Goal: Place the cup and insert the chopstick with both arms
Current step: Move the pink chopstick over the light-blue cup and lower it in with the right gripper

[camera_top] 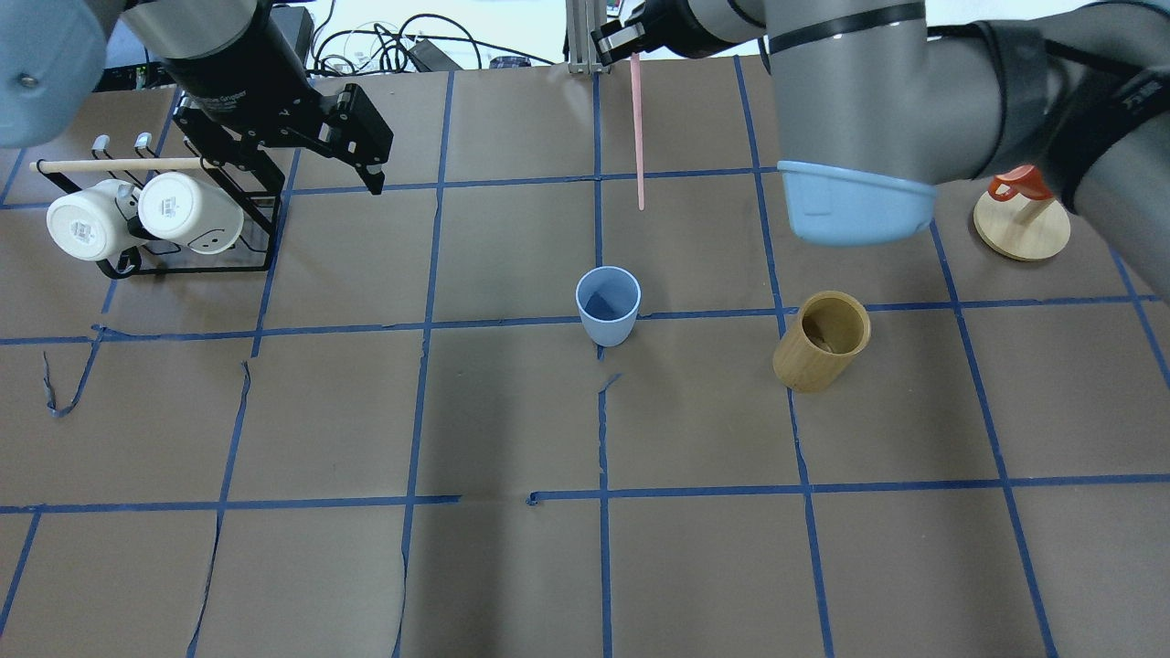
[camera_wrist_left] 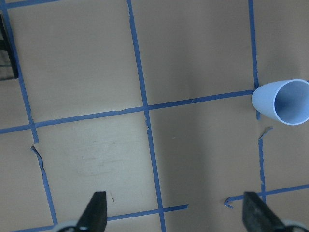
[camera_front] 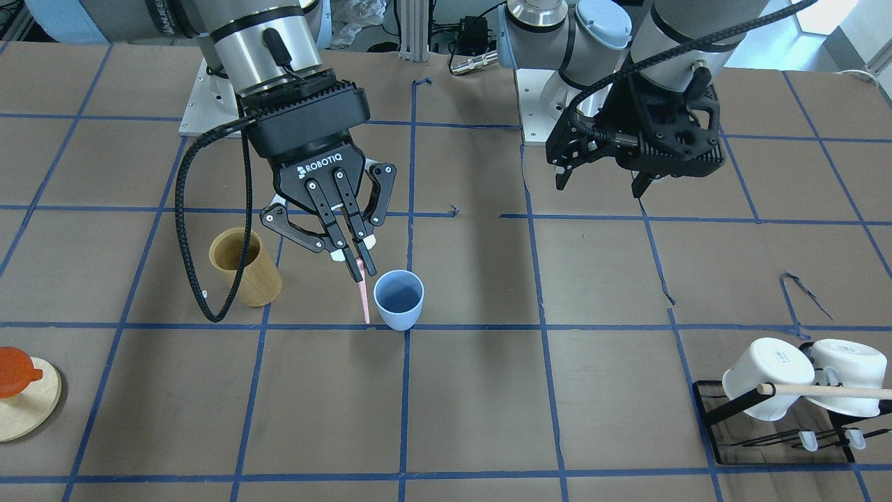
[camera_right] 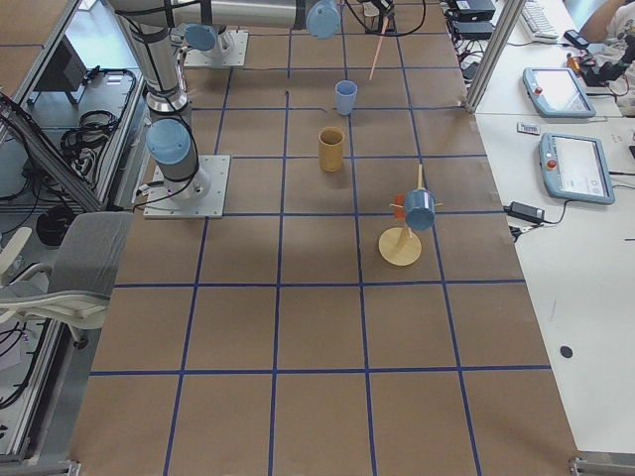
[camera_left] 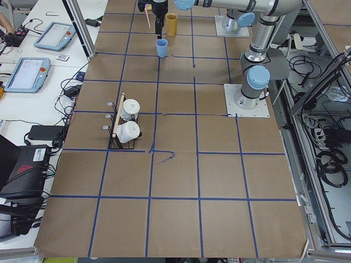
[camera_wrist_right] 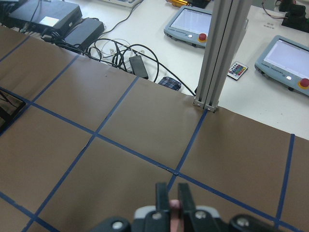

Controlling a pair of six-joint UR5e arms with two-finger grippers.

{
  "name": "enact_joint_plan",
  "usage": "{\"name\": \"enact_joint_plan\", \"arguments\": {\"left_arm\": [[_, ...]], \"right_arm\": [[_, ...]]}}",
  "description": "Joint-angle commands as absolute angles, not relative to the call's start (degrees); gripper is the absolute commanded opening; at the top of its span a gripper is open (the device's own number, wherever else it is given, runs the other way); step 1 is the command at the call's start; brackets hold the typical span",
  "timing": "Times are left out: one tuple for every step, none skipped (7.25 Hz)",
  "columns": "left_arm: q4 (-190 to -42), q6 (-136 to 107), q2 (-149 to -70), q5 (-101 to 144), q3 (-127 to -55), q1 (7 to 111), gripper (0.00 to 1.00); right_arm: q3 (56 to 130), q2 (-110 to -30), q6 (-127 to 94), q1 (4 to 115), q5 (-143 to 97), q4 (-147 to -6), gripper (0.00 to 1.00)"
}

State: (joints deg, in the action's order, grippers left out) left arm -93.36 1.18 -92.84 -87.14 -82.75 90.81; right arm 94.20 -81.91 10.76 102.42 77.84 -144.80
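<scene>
The light-blue cup (camera_front: 398, 300) stands upright and empty near the table's middle; it also shows in the overhead view (camera_top: 608, 304) and at the right edge of the left wrist view (camera_wrist_left: 285, 102). My right gripper (camera_front: 359, 254) is shut on a pale-pink chopstick (camera_front: 363, 296), which hangs point down. The stick (camera_top: 638, 137) is in the air close to the cup, its tip outside the rim. In the right wrist view the pink end sits between the shut fingertips (camera_wrist_right: 174, 209). My left gripper (camera_front: 601, 187) (camera_wrist_left: 176, 212) is open and empty, raised well away from the cup.
A tan bamboo cylinder (camera_front: 247, 268) stands close to the cup, on the right arm's side. A black rack (camera_front: 725, 408) with two white mugs and a wooden dowel is on the left arm's side. A wooden disc (camera_front: 28, 408) with an orange piece is on the right arm's side.
</scene>
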Motion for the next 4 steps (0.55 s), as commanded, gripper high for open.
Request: {"name": "enact_joint_plan", "arguments": {"left_arm": [[-94.3, -1.3, -91.1, -86.5, -82.5, 90.8, 1.00], [-96.2, -1.1, -90.7, -87.1, -82.9, 90.8, 1.00], [-97.5, -0.9, -89.9, -87.2, -83.2, 90.8, 1.00], [-97.5, -0.7, -89.7, -87.0, -83.4, 90.8, 1.00]], "right_arm": [[98.8, -81.0, 9.4, 103.2, 77.5, -150.1, 0.00], [99.1, -81.0, 6.0, 103.9, 77.6, -150.0, 0.00], [99.1, -81.0, 4.4, 104.8, 77.7, -149.9, 0.00], [99.1, -81.0, 4.3, 105.5, 77.7, -149.7, 0.00]]}}
